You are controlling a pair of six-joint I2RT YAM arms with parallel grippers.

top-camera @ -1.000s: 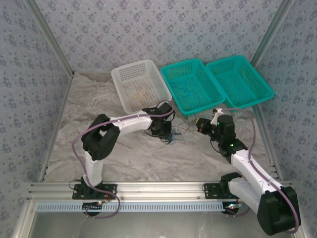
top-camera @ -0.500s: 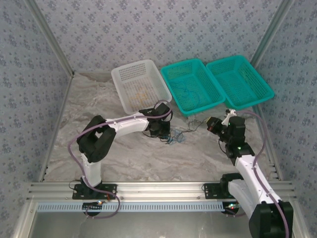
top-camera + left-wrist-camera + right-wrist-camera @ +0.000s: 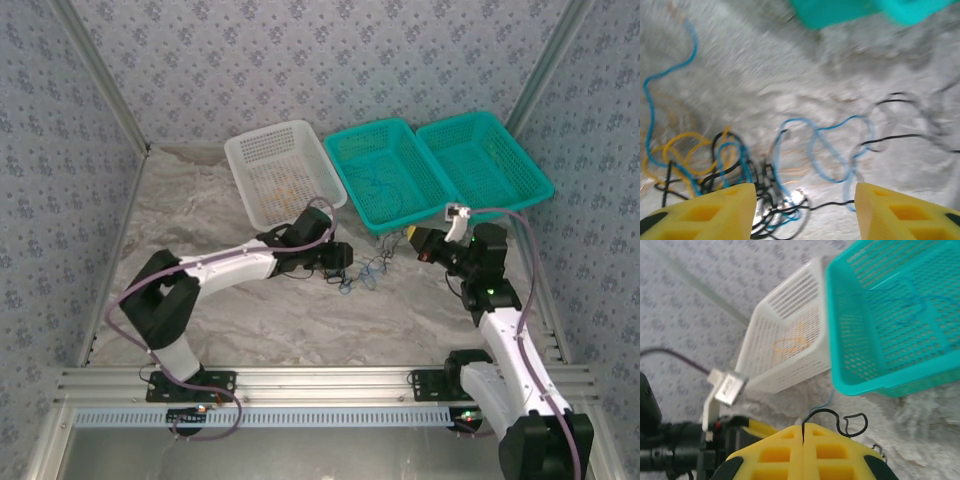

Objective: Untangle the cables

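Observation:
The cables (image 3: 362, 270) lie as a small clump of yellow-orange, blue and black wires on the white cloth, just in front of the middle teal basket. In the left wrist view the clump (image 3: 735, 165) is blurred, with blue loops (image 3: 832, 150) and black strands spreading to the right. My left gripper (image 3: 347, 262) sits low at the clump's left side. It (image 3: 805, 195) is open, with wires lying between its yellow fingers (image 3: 715, 210). My right gripper (image 3: 420, 243) is off to the right of the clump. It (image 3: 803, 426) is shut on a thin black wire (image 3: 850, 426) that curls out from the tips.
A white basket (image 3: 236, 170) with orange wires stands at the back, and also shows in the right wrist view (image 3: 785, 360). Beside it are two teal baskets (image 3: 345, 182) (image 3: 510, 203); the middle one holds a blue wire. Metal frame posts and patterned walls close the sides.
My left gripper has opened and moved up. My right gripper has drawn right and back, still pinching the black wire.

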